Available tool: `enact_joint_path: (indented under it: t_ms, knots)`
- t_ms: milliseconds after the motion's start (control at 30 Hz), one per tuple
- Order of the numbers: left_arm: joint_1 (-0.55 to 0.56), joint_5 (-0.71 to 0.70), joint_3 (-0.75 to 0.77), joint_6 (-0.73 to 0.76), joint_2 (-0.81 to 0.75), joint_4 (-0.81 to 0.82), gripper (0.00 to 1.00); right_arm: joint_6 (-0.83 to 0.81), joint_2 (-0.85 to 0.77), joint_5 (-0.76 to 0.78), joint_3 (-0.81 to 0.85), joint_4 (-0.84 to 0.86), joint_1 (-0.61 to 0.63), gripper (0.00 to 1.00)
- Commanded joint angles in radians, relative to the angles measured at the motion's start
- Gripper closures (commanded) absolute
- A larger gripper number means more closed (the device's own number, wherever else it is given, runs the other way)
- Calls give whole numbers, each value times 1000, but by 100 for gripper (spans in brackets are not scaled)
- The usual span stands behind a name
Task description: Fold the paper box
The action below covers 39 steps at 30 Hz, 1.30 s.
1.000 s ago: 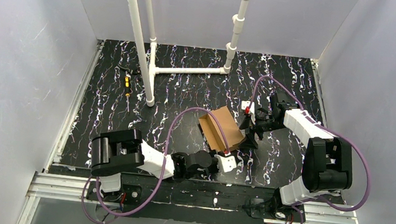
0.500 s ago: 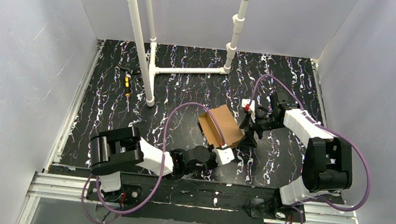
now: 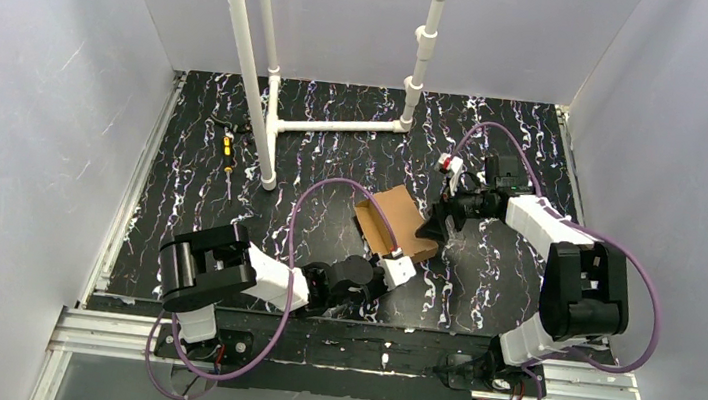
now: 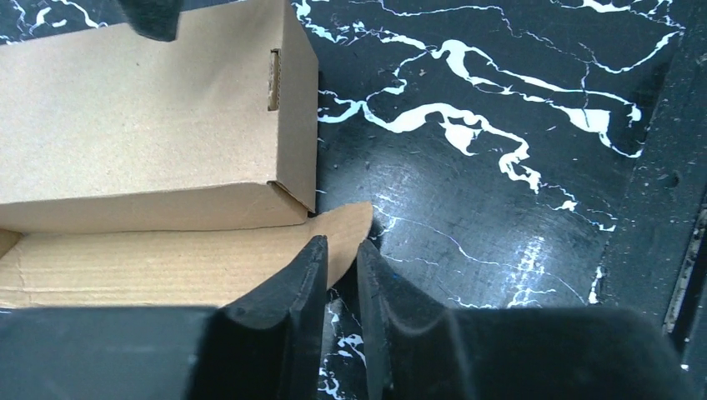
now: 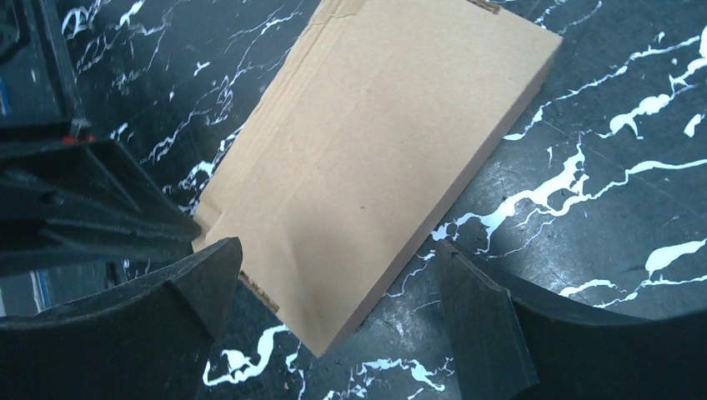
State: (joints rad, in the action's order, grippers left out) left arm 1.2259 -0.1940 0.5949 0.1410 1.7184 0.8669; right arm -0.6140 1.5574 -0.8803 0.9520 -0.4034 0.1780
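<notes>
Nearest the bases, the left tool lies low on the worktop with its jaws almost together. The rounded end of an open flap reaches into the narrow gap between them, but I cannot tell whether they are pinching it or only straddling it.

From that tool the paper box lies at 12 o'clock, just beyond the fingertips. In the top view it sits mid-worktop, slightly right of centre, with its long axis running from about 11 o'clock to 5 o'clock. Its near end points at the left tool.

The box already looks like a shallow carton with the lid panel lying on top, and the loose flap sticks out at the near end. In my judgement, tucking in that flap is what remains.

Farther out, the right tool hovers over the box's 3 o'clock edge with its jaws spread wide and gripping nothing. The lid shows between them in its own camera.

The left arm is nearer the flap and the right arm is nearer the lid. The coming move likely depends on the flap staying in line with the left tool's gap.
</notes>
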Motion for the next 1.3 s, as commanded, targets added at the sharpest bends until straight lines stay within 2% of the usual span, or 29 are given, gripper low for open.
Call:
enact_joint_path:
  t_ms: [0,133,367,667,800,1100,1200,1267]
  knots:
    - [-5,24,-16,-15,-44,19,76,210,36,15,-23,147,-3,6]
    - [-5,14,-23,4,-39,22,67,280,67,26,-26,178,-3,7]
    - [-7,0,-71,90,-40,68,60,324,96,29,-26,193,-3,8]
    - [-9,13,-25,143,-4,70,61,326,115,28,-24,192,-3,7]
    - [-9,0,-10,154,4,70,66,325,121,20,-23,190,-3,7]
    - [-10,5,9,177,26,70,70,326,124,11,-21,187,-3,7]
    - [-9,19,-4,177,15,70,68,326,124,10,-21,186,-3,6]
    - [-9,40,-20,182,-6,70,64,324,126,10,-21,183,-3,6]
